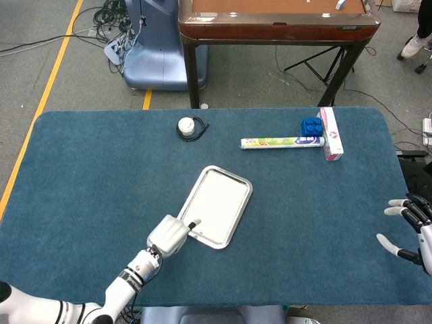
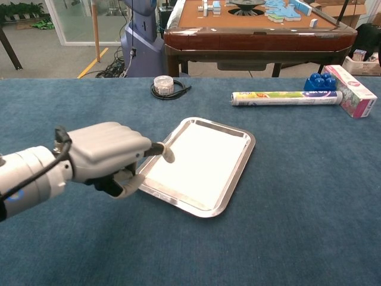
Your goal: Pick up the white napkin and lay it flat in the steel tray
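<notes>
The white napkin (image 1: 216,201) (image 2: 201,162) lies spread flat inside the steel tray (image 1: 248,196) (image 2: 239,177), which sits mid-table. My left hand (image 1: 170,235) (image 2: 107,156) hovers at the tray's near left edge. Its fingers are curled in and one fingertip (image 2: 167,153) pokes out over the rim. I see nothing held in it. My right hand (image 1: 407,228) shows only in the head view, at the table's far right edge, with fingers spread and nothing in them.
A small white round container on a black cable (image 1: 187,126) (image 2: 163,85) sits at the back. A long printed roll box (image 1: 281,142) (image 2: 286,97), a blue object (image 1: 311,125) and a pink carton (image 1: 331,133) lie back right. A brown table (image 1: 277,17) stands behind.
</notes>
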`<action>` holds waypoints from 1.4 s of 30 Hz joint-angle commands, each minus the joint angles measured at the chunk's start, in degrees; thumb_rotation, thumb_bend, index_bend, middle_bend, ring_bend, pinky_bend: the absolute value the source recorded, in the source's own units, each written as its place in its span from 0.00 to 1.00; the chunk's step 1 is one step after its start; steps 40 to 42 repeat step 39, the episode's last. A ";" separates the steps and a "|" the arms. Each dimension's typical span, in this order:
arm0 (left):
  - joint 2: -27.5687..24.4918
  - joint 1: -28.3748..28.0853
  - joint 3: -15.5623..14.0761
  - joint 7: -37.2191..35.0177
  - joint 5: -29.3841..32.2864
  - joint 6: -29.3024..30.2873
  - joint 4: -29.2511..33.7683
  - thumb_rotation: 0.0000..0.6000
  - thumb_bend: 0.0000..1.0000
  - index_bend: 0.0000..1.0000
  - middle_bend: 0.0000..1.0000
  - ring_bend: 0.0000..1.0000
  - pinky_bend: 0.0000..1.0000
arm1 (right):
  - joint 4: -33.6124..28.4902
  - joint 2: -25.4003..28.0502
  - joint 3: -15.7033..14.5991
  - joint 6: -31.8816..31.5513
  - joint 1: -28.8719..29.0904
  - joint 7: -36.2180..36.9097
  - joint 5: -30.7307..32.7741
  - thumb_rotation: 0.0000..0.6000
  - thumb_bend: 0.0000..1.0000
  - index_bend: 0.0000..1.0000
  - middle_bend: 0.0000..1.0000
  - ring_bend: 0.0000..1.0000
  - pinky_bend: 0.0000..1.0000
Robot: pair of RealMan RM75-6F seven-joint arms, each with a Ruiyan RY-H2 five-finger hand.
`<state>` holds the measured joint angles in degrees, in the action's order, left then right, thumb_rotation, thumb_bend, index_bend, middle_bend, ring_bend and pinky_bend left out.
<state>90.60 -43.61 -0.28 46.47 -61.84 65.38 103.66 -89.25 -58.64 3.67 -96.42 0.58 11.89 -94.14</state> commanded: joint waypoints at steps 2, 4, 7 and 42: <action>-7.05 4.75 -2.35 -6.17 -5.55 5.31 3.29 1.00 0.59 0.16 0.91 0.79 0.94 | -0.19 -0.22 -0.08 0.63 0.25 -1.08 0.07 1.00 0.17 0.42 0.35 0.19 0.55; -9.58 6.88 -3.37 -9.18 -7.51 7.40 3.57 1.00 0.59 0.15 0.78 0.66 0.84 | -0.33 -0.40 -0.16 1.08 0.42 -1.86 0.06 1.00 0.17 0.42 0.35 0.19 0.55; -13.59 10.70 -5.06 -14.71 -10.29 10.73 4.04 1.00 0.58 0.15 0.59 0.49 0.68 | -0.64 -0.92 -0.39 2.27 0.86 -3.96 0.08 1.00 0.17 0.42 0.35 0.19 0.55; -24.73 33.84 -7.89 -34.83 -27.47 30.07 -3.05 1.00 0.54 0.23 0.28 0.20 0.31 | -1.11 -4.15 0.29 11.33 4.56 -12.71 5.68 1.00 0.16 0.42 0.35 0.19 0.55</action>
